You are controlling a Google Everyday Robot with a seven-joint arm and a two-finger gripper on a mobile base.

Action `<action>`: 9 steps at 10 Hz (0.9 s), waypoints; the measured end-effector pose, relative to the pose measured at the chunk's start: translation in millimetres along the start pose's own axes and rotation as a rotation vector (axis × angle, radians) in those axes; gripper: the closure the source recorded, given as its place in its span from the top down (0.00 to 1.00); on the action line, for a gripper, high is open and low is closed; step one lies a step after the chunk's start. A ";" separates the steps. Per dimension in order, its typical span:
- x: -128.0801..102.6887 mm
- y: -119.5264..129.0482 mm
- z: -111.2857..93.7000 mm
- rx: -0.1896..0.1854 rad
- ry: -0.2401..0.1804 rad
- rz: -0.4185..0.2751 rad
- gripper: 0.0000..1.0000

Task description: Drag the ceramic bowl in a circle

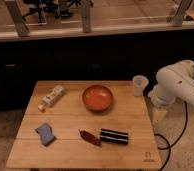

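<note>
The ceramic bowl (97, 97), round, shallow and glossy orange-red, sits on the wooden table (70, 150) a little right of centre, towards the back. My white arm (177, 85) curves in from the right. Its gripper (159, 114) points down just off the table's right edge, level with the bowl's front and well to the right of it. The gripper is open, holds nothing and touches nothing.
A small translucent white cup (139, 85) stands at the back right corner, close to the arm. A white bottle (52, 97) lies at the back left, a blue sponge (45, 133) at the front left. A red-brown packet (90, 137) and a black bar (114, 136) lie in front of the bowl.
</note>
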 end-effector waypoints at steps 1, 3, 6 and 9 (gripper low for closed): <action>0.0 0.0 0.0 0.000 0.000 0.000 0.80; 0.0 -0.1 0.0 0.000 0.000 0.000 0.80; -24.5 -15.3 -1.7 0.007 -0.003 -0.068 0.80; -48.3 -25.8 -4.0 0.012 -0.005 -0.132 0.80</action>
